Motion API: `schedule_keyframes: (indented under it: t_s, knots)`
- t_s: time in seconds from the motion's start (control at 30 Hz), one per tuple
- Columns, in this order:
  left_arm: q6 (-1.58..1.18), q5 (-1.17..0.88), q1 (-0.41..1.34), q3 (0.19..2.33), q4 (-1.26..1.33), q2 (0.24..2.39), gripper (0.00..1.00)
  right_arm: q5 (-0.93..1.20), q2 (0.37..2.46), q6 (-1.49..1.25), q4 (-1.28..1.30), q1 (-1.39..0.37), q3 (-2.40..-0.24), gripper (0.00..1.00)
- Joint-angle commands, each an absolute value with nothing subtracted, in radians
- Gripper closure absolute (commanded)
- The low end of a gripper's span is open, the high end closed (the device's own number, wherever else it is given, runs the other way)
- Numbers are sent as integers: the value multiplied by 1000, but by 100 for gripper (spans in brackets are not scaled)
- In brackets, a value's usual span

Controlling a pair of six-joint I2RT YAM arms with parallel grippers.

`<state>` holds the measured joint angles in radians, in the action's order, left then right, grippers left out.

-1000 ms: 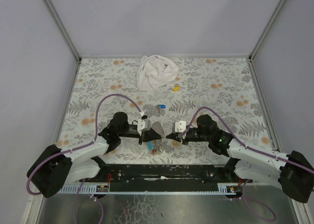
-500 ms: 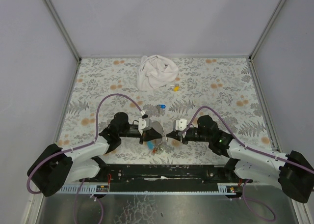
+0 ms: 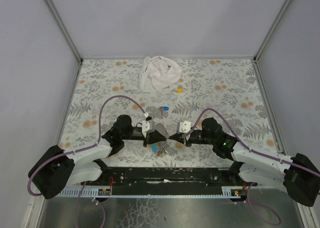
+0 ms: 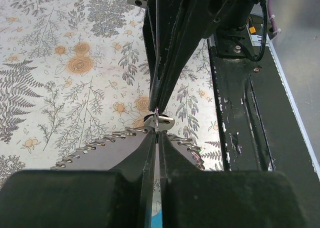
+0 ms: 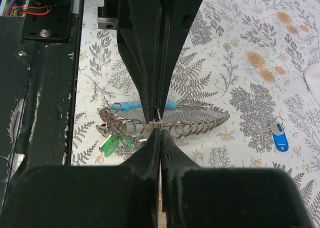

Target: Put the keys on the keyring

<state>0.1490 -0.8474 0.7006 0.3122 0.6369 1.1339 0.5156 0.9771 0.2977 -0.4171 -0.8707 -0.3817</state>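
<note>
Keyring [image 5: 195,122] position?
— Near edge of the table [image 3: 225,98], centre; left gripper [image 4: 156,138] and right gripper [image 5: 160,133] both clamp it, tips meeting.
— Surroundings?
— Green, light blue and orange-red keys [image 5: 111,144] bunched beside it; blue key [image 5: 280,138] apart; cloth [image 3: 159,74] at far edge.

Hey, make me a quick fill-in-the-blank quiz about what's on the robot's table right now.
The left gripper and right gripper meet tip to tip, both ___ on the keyring.
The lone key lying apart on the table has a ___ cap.
The hanging keys beside the grippers have light blue, orange-red and ___ caps.
The crumpled cloth at the far side is ___.
Missing words: shut; blue; green; white.
</note>
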Motion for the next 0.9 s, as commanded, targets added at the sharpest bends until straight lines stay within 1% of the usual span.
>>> schedule_keyframes:
  t_s: [0.0, 0.17, 0.33, 0.57, 0.77, 0.87]
  knots:
    - [148, -840, 718, 344, 701, 1137, 100, 519, 975, 293, -501, -878, -400, 100]
    - [185, -794, 731, 367, 615, 1125, 100, 517, 977, 287, -494, -879, -410, 100]
    - [152, -760, 735, 358, 646, 1115, 100, 524, 991, 297, -457, -879, -427, 100]
    - [109, -690, 734, 357, 657, 1114, 100, 499, 950, 346, -396, -880, -427, 100]
    - [49, -677, 732, 348, 721, 1123, 100, 460, 945, 383, -360, -880, -426, 93]
    - [26, -665, 732, 349, 731, 1129, 100, 448, 944, 397, -351, -880, -425, 92]
